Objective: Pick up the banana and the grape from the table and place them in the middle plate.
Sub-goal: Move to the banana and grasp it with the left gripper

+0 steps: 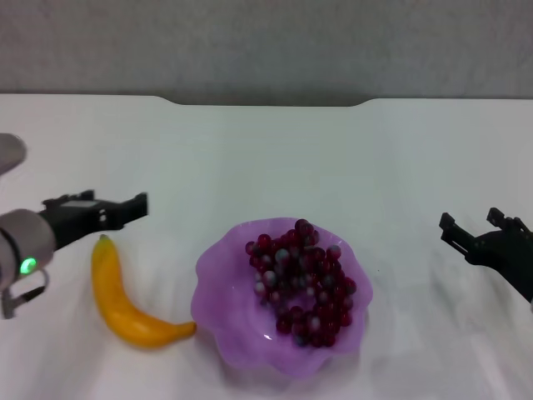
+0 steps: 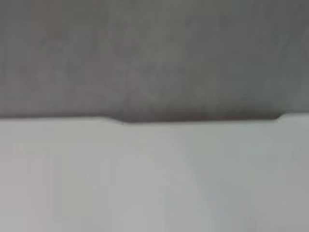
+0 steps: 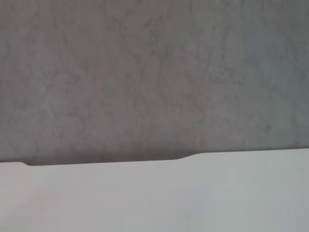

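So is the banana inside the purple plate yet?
No, the banana lies on the white table beside the purple plate, which holds only the grapes.

Plain white tabletop [image 1: 275,158] with a notched far edge; banana [image 1: 125,300] lies right beside the purple plate [image 1: 221,333] on it.

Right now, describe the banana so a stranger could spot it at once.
On the white table, find the purple scalloped plate holding dark grapes. The banana lies on the tabletop on the robot's left of it, just below the left claw. It is the only smooth, yellow, curved thing there.
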